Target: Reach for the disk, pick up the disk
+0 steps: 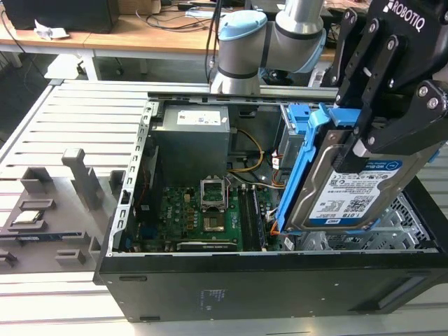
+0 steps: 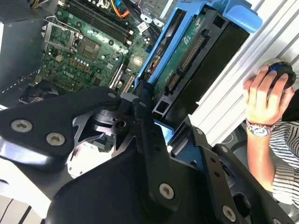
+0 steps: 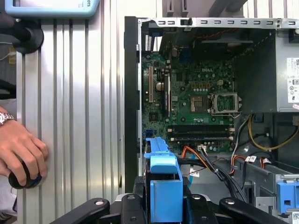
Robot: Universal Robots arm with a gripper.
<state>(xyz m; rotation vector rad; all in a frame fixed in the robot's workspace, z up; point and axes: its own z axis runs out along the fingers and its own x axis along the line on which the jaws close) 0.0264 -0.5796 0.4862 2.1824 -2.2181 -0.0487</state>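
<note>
On the exterior view's left, a grey fixture block stands on the slatted metal bench, with a small square chip lying in a recess beside it. Next to it sits the open black computer case, its side panel off. Inside the case, a grey power supply sits toward the back, and the green motherboard lies below it with its empty processor socket in the middle; yellow and orange cables run between the power supply and the drive bay.

Toward the exterior view's right, the disk is lifted clear above the case, tilted, its white-and-blue label facing the camera and its blue frame around its edges. The gripper has its black jaws pinching the disk at the upper edge. Behind it, the arm bends over the back of the case.

In the second wrist view the disk extends away from the jaws, connector edge showing, above the motherboard. A person's hand rests on a dark round knob at the bench edge. In the first wrist view the blue frame stands between the jaws, and the hand lies on the bench beside the case.
</note>
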